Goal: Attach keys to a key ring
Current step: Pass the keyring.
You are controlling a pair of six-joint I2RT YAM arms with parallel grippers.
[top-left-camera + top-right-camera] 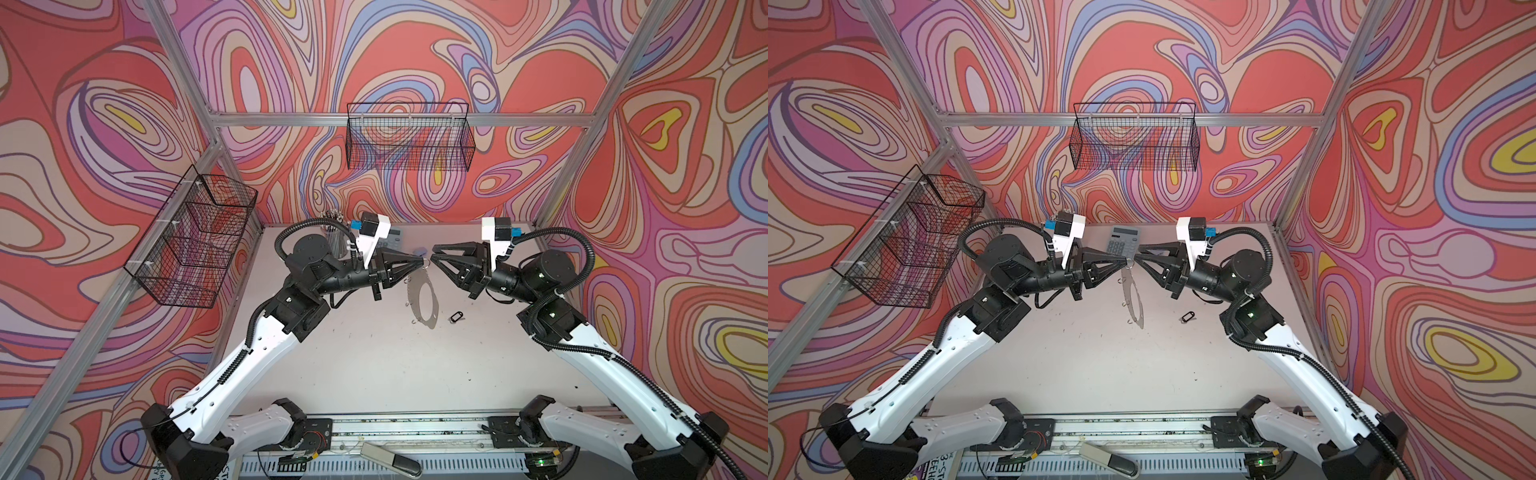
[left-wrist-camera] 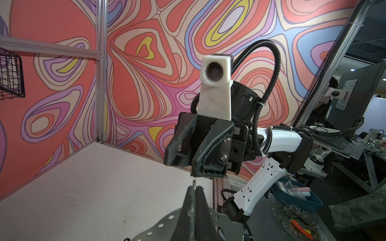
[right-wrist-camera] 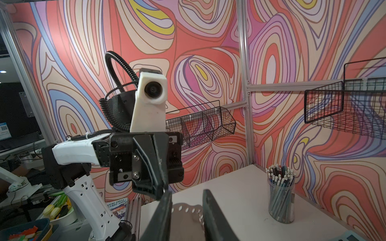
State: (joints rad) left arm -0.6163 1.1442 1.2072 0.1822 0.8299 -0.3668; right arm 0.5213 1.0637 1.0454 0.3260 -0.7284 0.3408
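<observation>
Left gripper (image 1: pixel 421 261) pinched tight on key ring (image 1: pixel 412 296) top; ring hangs over table (image 1: pixel 374 365) centre. Right gripper (image 1: pixel 433 257) spread, tips just beside left's. Key (image 1: pixel 456 316) flat on table, right of ring's lower end.

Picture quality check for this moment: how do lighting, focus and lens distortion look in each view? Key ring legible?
Both top views: bright, even light, sharp, though the wide lens splays the frame posts outward; the key ring reads pale and faint, the keys tiny. Left wrist view: dimmer, ring rim shadowed. Right wrist view: dim, the right gripper looming dark and soft.
</observation>
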